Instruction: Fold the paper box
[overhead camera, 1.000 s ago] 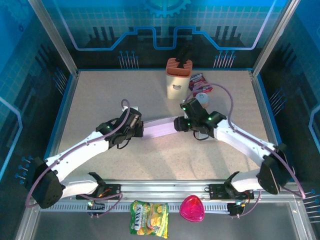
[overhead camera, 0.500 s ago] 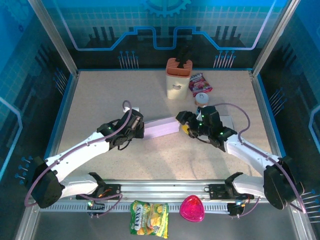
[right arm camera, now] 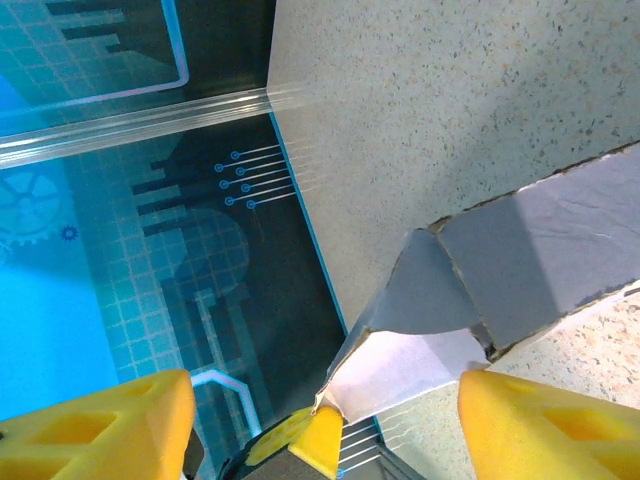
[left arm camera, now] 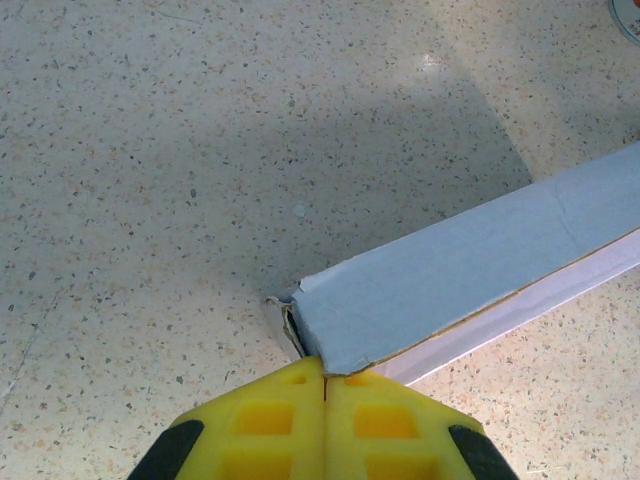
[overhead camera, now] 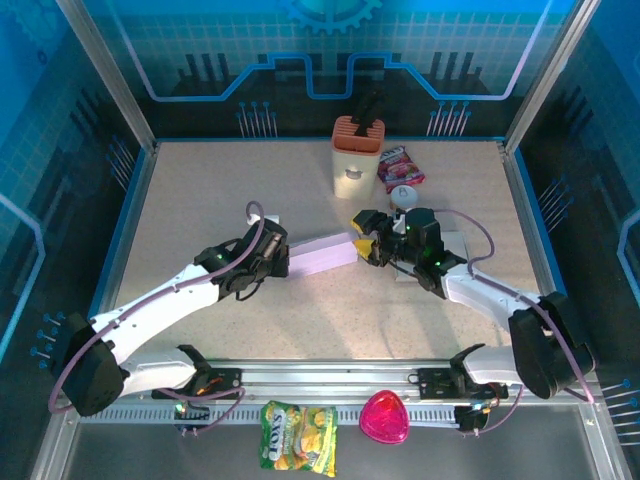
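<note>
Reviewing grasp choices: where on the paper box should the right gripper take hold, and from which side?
Take the loose end flap of the paper box, coming endwise from its right end. The flap juts out as a thin free sheet between the fingers of the open right gripper. The left gripper is shut on the opposite end, so the box likely holds steady.

Speckled beige tabletop (overhead camera: 200, 190) inside blue circuit-patterned wall panels (overhead camera: 230, 40), silver frame posts (overhead camera: 110, 72) at the corners.
</note>
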You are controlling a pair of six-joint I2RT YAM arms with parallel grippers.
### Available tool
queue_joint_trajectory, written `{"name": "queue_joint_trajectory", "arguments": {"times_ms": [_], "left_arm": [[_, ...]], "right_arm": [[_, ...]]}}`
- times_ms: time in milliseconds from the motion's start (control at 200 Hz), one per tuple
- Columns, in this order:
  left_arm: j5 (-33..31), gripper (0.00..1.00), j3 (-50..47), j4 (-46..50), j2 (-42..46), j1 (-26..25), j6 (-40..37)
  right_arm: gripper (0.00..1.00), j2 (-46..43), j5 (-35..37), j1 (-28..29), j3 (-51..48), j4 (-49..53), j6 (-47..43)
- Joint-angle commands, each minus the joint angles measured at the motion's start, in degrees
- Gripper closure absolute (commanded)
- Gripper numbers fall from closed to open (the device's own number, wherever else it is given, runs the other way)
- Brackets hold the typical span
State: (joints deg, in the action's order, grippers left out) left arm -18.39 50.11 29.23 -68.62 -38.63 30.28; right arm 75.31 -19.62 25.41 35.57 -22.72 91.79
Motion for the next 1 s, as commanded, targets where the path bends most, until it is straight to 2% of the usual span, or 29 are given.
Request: {"name": "queue_joint_trajectory", "arguments": {"times_ms": [0,165,275,460,635,790,995], "left_arm": [[0.35,1.0,0.65,3.29,-1.07,-0.15,0.22],[0.17,1.0,1.35,3.76,-1.47,-0.2,-0.02],[0.08,1.0,1.54,3.73,-1.6,-0.2,-0.11],[0.22,1.0,1.66,3.65,-1.87,-0.21,-0.31],[0.03,1.0,1.83,4.21,-1.67,-0.19,-0.57],[-0.07,1.0,2.17,4.43,-1.52,-0.18,-0.62],[-0.04,1.0,2.08,4.43,-1.53,-0.21,-0.76]], "right_arm": [[0.3,2.16,-0.44,-1.06,-0.67,1.1,1.59],[0.35,2.66,-1.73,-1.75,-3.14,-2.1,3.89],[0.35,0.12,-1.92,-2.03,-3.5,0.01,3.07],[0.26,-4.79,-0.06,-2.3,-3.78,4.55,2.03],[0.23,-1.17,-2.12,-2.82,-1.19,2.12,3.15],[0.25,3.5,-3.41,-2.61,-1.09,-2.62,5.97],[0.36,6.06,-2.85,-2.29,-2.47,-5.81,7.14]]}}
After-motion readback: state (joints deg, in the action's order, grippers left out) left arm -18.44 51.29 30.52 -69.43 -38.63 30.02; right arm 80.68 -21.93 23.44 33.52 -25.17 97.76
